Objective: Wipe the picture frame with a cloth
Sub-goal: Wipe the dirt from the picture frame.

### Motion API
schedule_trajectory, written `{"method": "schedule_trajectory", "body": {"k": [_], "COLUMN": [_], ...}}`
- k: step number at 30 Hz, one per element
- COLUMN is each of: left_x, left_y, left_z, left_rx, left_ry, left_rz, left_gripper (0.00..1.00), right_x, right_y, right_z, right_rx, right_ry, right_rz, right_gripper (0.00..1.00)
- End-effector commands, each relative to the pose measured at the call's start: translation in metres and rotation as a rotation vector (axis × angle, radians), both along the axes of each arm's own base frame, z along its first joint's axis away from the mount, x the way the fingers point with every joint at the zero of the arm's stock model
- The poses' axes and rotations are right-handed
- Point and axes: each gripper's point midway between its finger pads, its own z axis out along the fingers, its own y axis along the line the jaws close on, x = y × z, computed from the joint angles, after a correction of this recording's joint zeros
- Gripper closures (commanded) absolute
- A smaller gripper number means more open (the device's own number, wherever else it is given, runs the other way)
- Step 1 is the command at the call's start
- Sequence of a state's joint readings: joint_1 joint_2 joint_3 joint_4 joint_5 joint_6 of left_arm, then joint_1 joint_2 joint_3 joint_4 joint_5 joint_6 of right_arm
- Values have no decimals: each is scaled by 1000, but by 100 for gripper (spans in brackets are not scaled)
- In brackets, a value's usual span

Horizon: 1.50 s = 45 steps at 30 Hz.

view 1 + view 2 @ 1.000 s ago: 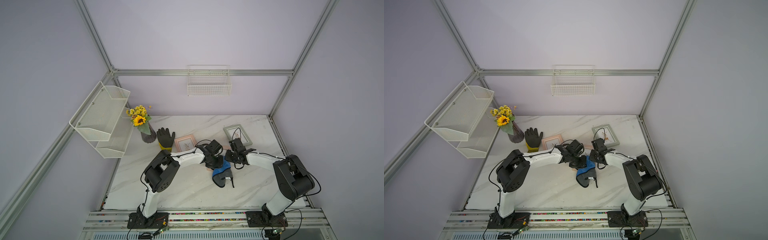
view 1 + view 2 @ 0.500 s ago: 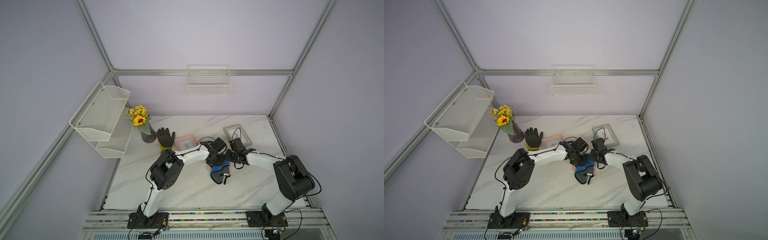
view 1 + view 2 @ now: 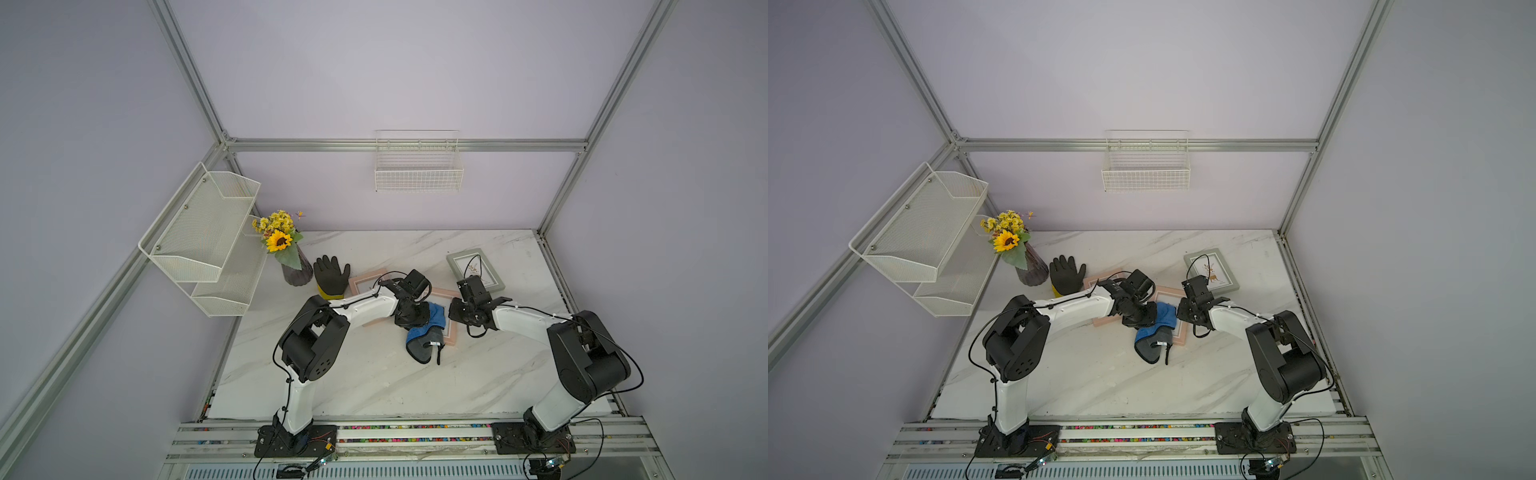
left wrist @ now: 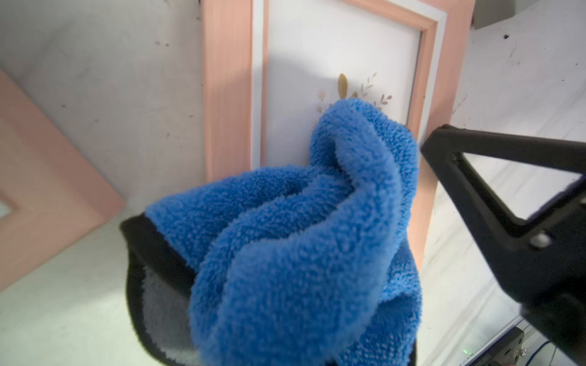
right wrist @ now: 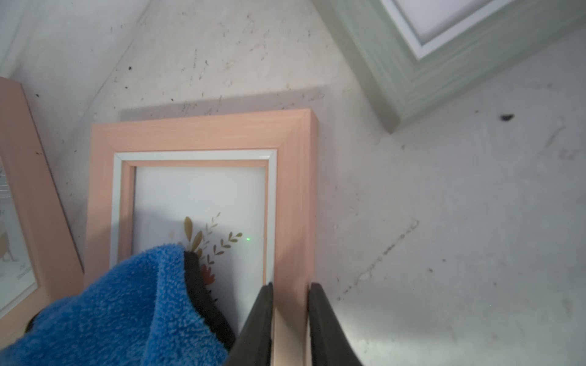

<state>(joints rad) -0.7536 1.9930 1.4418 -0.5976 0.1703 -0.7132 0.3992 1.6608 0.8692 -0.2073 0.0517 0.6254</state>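
A pink picture frame (image 3: pixel 451 332) (image 3: pixel 1180 333) lies flat mid-table. The blue cloth (image 3: pixel 434 316) (image 3: pixel 1164 314) is bunched on its glass, and its dark grey reverse trails off the frame's front edge. My left gripper (image 3: pixel 413 319) (image 3: pixel 1139 318) is shut on the cloth, with its fingertips buried in the pile. In the left wrist view the cloth (image 4: pixel 301 253) covers the lower part of the frame (image 4: pixel 226 95). My right gripper (image 5: pixel 290 317) (image 3: pixel 456 311) is shut on the frame's right rail (image 5: pixel 293 206), one finger on each side.
A second pink frame (image 3: pixel 365 281) lies left of the held one, partly under my left arm. A green frame (image 3: pixel 476 270) lies at the back right. A black-and-yellow glove (image 3: pixel 331 276) and a vase of flowers (image 3: pixel 291 266) stand at the back left. A wire shelf (image 3: pixel 208 245) hangs on the left wall.
My left gripper has dragged the cloth across the frame, toward my left, and bunched it tighter. The right gripper stays on the frame's rail.
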Motion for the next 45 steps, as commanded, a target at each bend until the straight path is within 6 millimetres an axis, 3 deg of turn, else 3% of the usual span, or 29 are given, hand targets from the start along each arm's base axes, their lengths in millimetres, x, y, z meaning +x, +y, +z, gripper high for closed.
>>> {"method": "schedule_trajectory", "body": {"k": [1,4,7,11,14,17,24,29,36,40,45], "left_x": [-13,-14,-15,-7,-1,1,0,3,4,-7,-36], "left_y": [-23,-47,-51,-23,3,14,0,-13,-36,-53,-69], "left_z": [-1,6,7,19,25,31,39,49,44,37,24], "left_rx": [15,-10,-19,-5,-23,-28,-82,-102,-127,-142,-157], "left_ry": [5,-17,-10,-54,-63,-78,-82,-110,-94,-64,-3], "left_rz": [-65,-100,-108,-57,-4,7,-10,-39,-71,-100,-147], "left_gripper": [100,100,100,100,100,100,100,100,100,100,100], "right_x": [-23,-22,-21,-22,-20,-13,7,10,8,5,4], "right_y": [-13,-13,-12,-9,-7,-6,-6,-12,-17,-17,-20], "right_z": [-28,-28,-27,-27,-27,-22,8,-5,-18,-22,-20], "right_rx": [-59,-60,-59,-43,-28,4,-9,-59,-87,-87,-91], "right_ry": [113,113,111,110,111,102,27,57,83,91,84], "right_rz": [-5,-5,-2,10,14,12,9,-7,-20,-18,-28], "right_gripper": [77,77,77,77,71,68,54,54,55,59,66]}}
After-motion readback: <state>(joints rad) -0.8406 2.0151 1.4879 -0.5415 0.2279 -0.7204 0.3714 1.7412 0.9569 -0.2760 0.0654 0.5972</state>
